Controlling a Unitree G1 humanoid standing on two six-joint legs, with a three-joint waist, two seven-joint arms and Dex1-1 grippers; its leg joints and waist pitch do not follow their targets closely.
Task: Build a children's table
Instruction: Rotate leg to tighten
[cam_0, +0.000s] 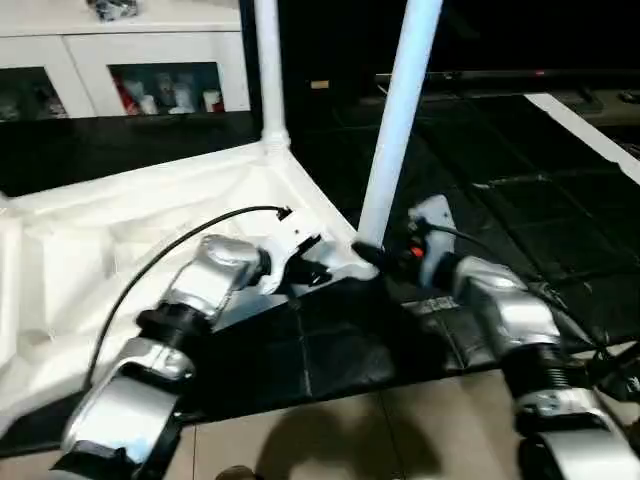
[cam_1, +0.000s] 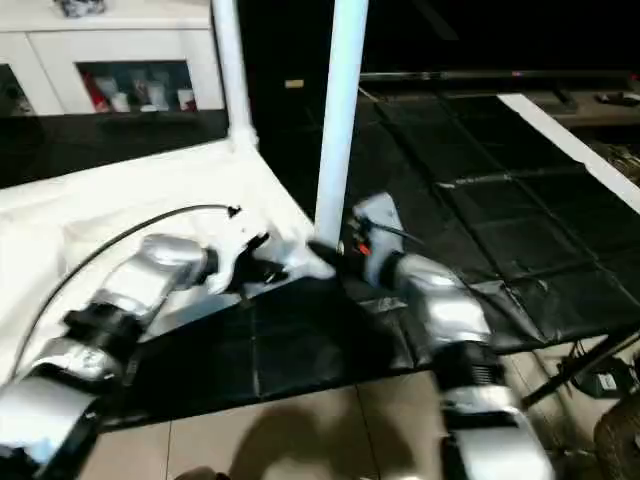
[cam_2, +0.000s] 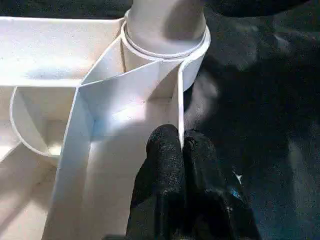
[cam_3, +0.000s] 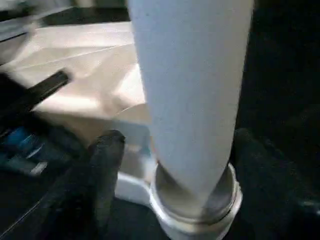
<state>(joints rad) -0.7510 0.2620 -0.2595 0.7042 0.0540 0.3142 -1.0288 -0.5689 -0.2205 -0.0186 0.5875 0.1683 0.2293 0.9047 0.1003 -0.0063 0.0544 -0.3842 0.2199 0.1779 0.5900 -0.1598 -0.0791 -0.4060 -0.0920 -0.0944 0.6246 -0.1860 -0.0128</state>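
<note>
Left wrist view: the left gripper (cam_2: 181, 145) has its fingers pinched onto the thin frame rib of the children's table (cam_0: 150, 240), right by the near corner socket. The right gripper (cam_3: 172, 145) stands wide, fingers either side of the upright leg (cam_0: 398, 120) without clamping it. The table lies upside down on the black worktop (cam_0: 330, 360), a white cabinet (cam_0: 120, 60) behind.

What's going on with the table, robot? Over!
Left claw pinched shut on the table frame rib. Right claw open around the near leg, which stands in its corner socket. Nothing in the way.
</note>
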